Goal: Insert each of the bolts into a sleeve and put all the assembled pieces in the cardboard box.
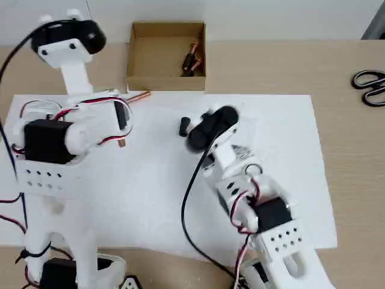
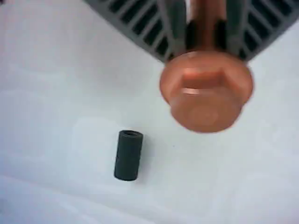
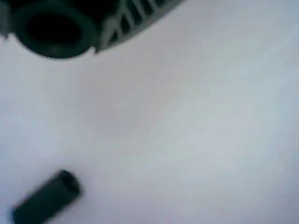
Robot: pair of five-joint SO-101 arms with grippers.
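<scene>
Left gripper [image 2: 205,28] was clamped on a copper bolt [image 2: 205,91]. The shank ran up between the jaws and the flanged head sat free of them, hanging over the white sheet [image 1: 150,192]. Right gripper [image 1: 201,129] looked closed on a black sleeve [image 3: 51,30] with the bore facing out, but that's my read, not a sure thing. A loose sleeve [image 2: 128,155] lay on its side on the sheet, below and ahead of the left gripper and just beside the right gripper's tips.

Handling-wise, I'd guess the bolt is light, stiff and a bit slick on that smooth shank. Best to hold it close under the head so the plain end stays free to go in. The sleeves look like light, rigid little tubes that'd roll if nudged. I'd pinch one across the outer wall at mid-length and keep the bore open.

Cardboard box [image 1: 129,57] sat beyond the left gripper, off the sheet. It held what looked like two assembled pieces [image 1: 191,60], copper with black on them, over by the wall toward the right gripper. A spare bolt [image 1: 139,96] lay between the left gripper and the box, just beside its near wall.
</scene>
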